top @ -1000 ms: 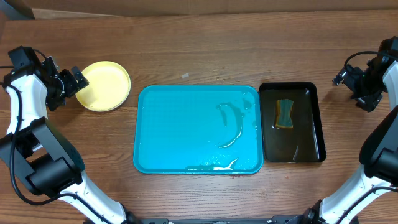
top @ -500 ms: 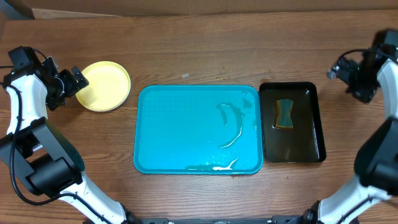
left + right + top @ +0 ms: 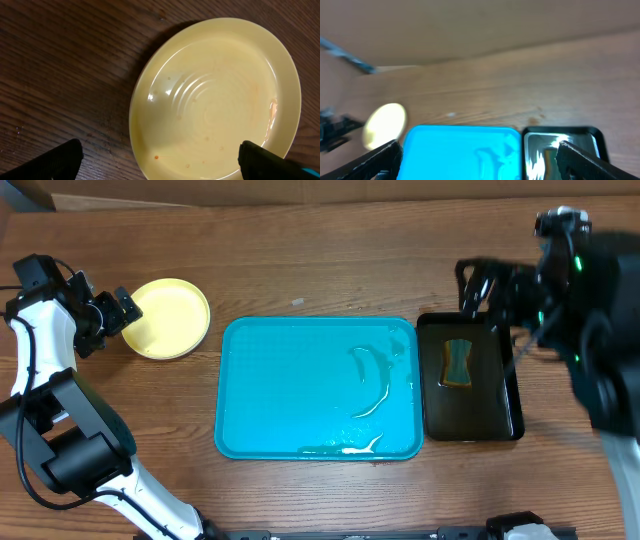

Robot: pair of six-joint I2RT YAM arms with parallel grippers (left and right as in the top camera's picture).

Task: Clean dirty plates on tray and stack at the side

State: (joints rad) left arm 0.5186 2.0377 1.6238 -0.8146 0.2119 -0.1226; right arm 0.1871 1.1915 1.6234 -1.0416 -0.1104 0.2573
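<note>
Turquoise tray point(image 3: 270, 390) is bare of plates; pale yellow plate point(image 3: 170, 317) lies aside, perhaps topping a stack. Left gripper point(image 3: 125, 310) and right gripper point(image 3: 480, 160) stand spread, empty.

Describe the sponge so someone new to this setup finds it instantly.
Start at the large turquoise tray in the middle of the wooden table. Next to it, on the right arm's side, sits a narrower black tray. The sponge lies in that tray's far half: small, pinched at the waist, green on top with yellow-orange edges, and the only object in it.
</note>
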